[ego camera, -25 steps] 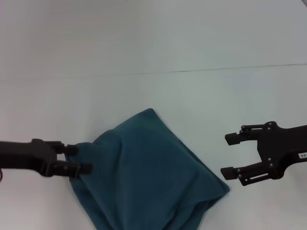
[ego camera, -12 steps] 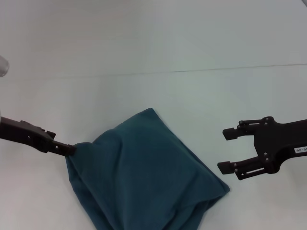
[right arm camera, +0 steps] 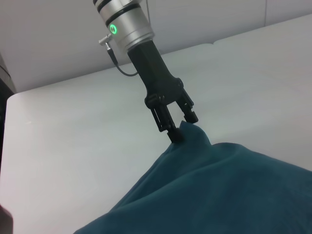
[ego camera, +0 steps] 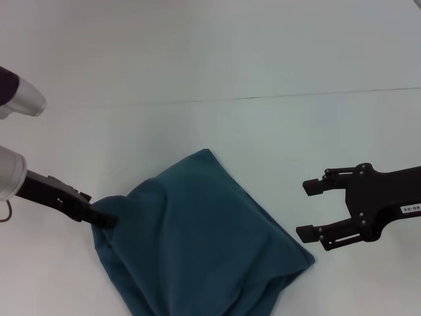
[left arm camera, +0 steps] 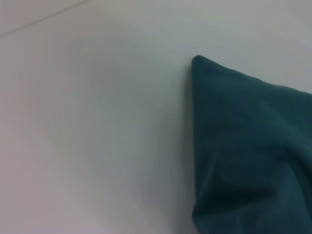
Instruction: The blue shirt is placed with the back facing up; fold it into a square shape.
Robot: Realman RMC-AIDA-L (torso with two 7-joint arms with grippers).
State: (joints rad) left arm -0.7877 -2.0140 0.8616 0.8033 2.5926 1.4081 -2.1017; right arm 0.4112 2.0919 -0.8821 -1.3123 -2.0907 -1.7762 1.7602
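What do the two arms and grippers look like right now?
Left gripper: black, two slim fingers on a black tapered wrist, then a silver cylindrical link with black rings, a green light and a thin cable. Right gripper: black, open linkage fingers with flat pads, visible screws and a small white label on its body.

blue shirt (ego camera: 197, 243): near edge cut off by head view's bottom, underside hidden | left gripper (ego camera: 105, 218): fingertips at the shirt's left corner, grip unclear | right gripper (ego camera: 310, 209): arm beyond the shirt cut off at frame edge
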